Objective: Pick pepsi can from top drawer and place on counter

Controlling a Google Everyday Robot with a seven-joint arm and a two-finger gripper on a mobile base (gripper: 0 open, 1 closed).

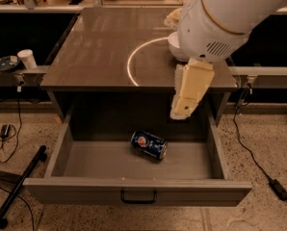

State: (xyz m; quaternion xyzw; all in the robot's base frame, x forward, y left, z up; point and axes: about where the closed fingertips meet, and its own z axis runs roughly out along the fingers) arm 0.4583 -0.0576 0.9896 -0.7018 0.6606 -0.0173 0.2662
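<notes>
Above a speckled floor [259, 143], the pepsi can [149, 145] is laid sideways in the top drawer [134, 189], the tool [183, 110] held above, right (its state cannot be told). If bumped, the can could be rolled away.

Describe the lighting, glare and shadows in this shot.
Camera view: warm, dim light; the glossy counter carries streaky glare and a bright arc. Same view: the top drawer is darkest at its back under the counter, yet the pepsi can on its floor is lit; the pale tool hangs above the drawer, right of the can, under the brightly lit white arm.
</notes>
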